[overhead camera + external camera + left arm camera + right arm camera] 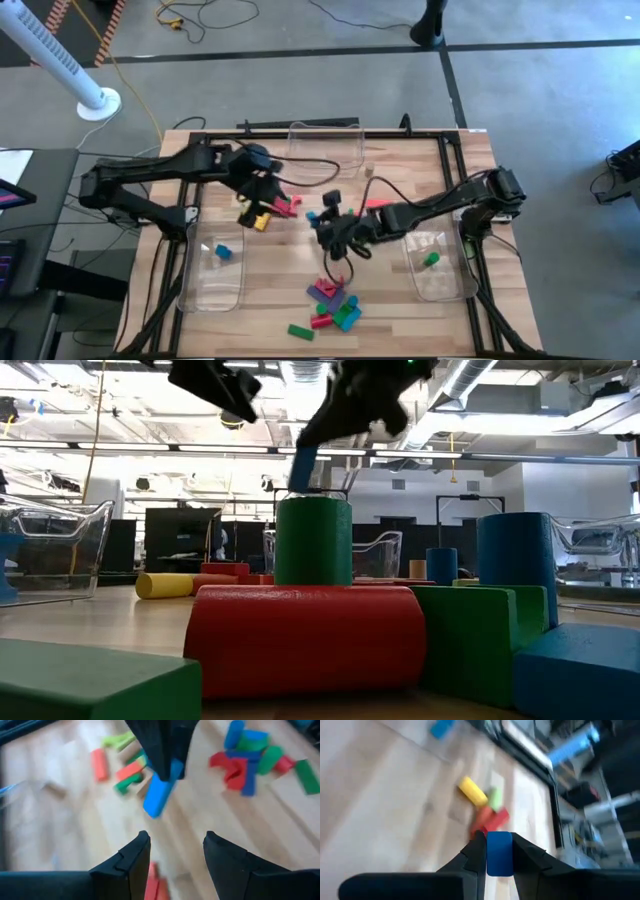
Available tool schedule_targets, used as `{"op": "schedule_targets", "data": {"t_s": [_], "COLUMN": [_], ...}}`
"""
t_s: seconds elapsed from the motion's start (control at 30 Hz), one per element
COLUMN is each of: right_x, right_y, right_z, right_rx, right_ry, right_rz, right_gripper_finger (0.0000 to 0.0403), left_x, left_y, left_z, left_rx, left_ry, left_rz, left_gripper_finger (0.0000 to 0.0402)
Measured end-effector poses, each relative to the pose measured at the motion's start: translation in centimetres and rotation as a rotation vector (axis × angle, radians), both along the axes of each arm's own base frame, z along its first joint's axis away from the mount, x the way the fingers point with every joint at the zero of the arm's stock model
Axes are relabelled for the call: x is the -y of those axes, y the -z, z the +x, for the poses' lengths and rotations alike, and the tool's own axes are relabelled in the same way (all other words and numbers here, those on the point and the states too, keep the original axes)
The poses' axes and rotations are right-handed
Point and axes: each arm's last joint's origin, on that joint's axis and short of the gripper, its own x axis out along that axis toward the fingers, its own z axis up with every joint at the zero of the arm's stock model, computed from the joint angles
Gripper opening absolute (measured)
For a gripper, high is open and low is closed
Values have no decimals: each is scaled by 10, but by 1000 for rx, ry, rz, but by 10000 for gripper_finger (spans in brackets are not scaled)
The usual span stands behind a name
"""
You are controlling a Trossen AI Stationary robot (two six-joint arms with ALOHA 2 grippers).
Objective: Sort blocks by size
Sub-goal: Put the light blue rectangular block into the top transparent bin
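The left clear bin holds one blue block; the left gripper hangs spread and empty by a yellow cylinder. The right gripper pinches a blue bar (plain in both wrist views); the right bin holds a green block.

lighting is even and bright across the high view; the table shows only soft, short shadows under the arms. in the low view, ceiling strip lights toward 12 o'clock glare against a dim room, and the nearest blocks at 6 o'clock are soft, too close for focus. both wrist views carry heavy motion blur; the wood and scattered blocks smear, while the dark fingers at 6 o'clock stay fairly crisp.
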Motion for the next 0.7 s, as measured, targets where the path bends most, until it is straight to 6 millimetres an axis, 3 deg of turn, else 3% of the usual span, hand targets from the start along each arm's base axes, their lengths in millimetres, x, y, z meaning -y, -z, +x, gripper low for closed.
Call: {"op": "schedule_targets", "data": {"t_s": [0.2,0.33,0.5,0.7], "right_x": [40,76,129,202], "right_y": [-4,-15,-28,-25], "right_z": [4,1,-9,-26], "right_rx": [10,55,111,186], "right_ry": [59,141,272,386], "right_rz": [44,47,66,263], "right_gripper_finger": [97,97,97,97], "left_x": [-6,-7,-4,0], "left_y": [-6,0,23,59], "left_z": [-41,-63,-80,-84], "left_rx": [48,108,222,350], "left_ry": [-173,-234,-242,-203], "left_rz": [62,50,17,-33], "left_gripper_finger": [176,176,176,176]}}
